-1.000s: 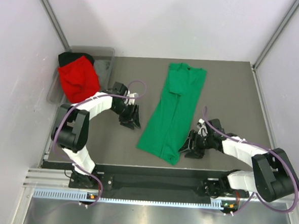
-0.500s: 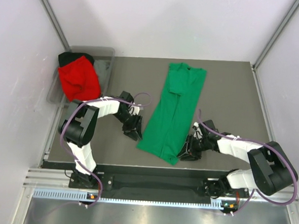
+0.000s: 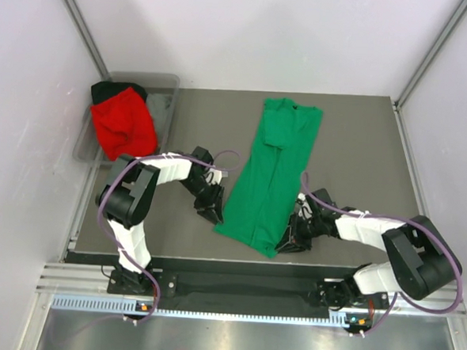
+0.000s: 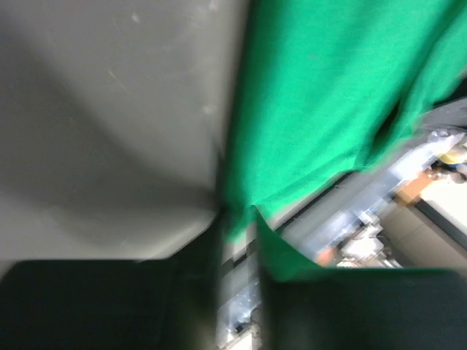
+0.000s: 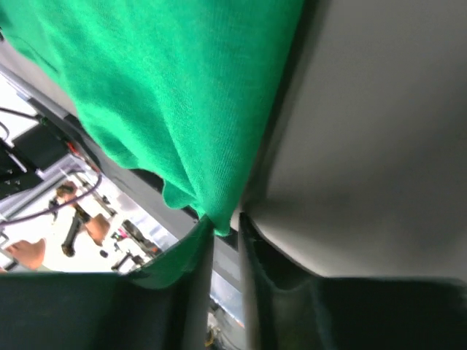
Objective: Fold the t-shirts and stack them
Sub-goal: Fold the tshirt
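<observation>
Where the bright green cloth t-shirt (image 3: 273,169) lay: in the middle of the dark grey table (image 3: 362,151), drawn out long and narrow, collar at the far side and hem toward the arms, the hem end slanting off to the left.
Its surface: mostly flat, with a lengthwise fold line down the body.
Red cloth t-shirt (image 3: 124,125): heaped over the near rim of the grey plastic bin (image 3: 165,99) at the table's far left corner.
Black cloth t-shirt (image 3: 104,90): a bunched patch just behind the red one, touching it, at the bin's left end.
Left gripper (image 3: 214,213): down at table level against the hem's left corner.
Left wrist view: blurred; green cloth (image 4: 328,87) came right down to the fingertips (image 4: 237,219), and the jaws stood close with only a thin slit between. I could not tell whether they had the cloth pinched.
Right gripper (image 3: 287,240): low at the shirt's right edge, close to the hem.
Right wrist view: the green edge (image 5: 160,87) met the fingertips (image 5: 226,222), and some cloth lay along one finger. The jaws were narrow with a pale slit between them, so I could not tell whether they were gripping.
</observation>
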